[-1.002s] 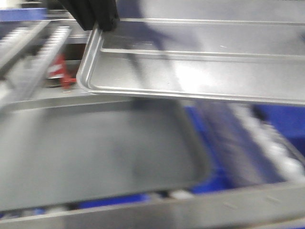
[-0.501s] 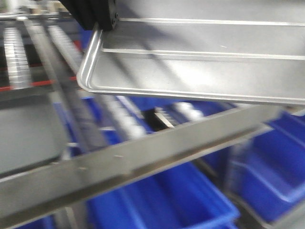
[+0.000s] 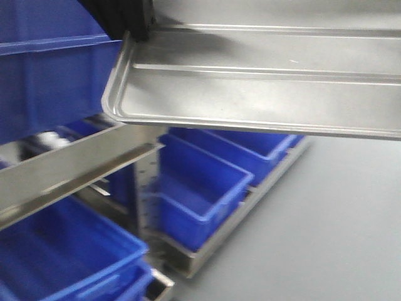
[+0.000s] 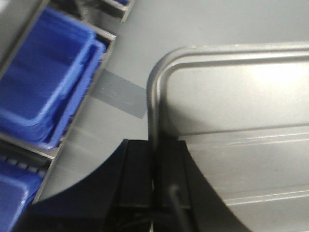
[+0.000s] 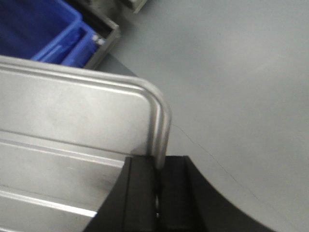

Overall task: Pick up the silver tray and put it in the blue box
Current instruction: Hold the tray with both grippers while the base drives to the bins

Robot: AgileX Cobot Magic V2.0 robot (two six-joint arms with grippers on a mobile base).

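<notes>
While left gripper (image 4: 154, 164) and right gripper (image 5: 157, 166) pinch opposite short rims, silver tray (image 3: 250, 94) hangs level, long axis left-right, over grey floor (image 3: 338, 219); blue box (image 3: 200, 188) below-left.

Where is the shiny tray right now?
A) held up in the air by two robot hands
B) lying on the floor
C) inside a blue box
A: the left hand and the right hand each pinch an end rim of the silver tray, which hangs above the floor.
</notes>
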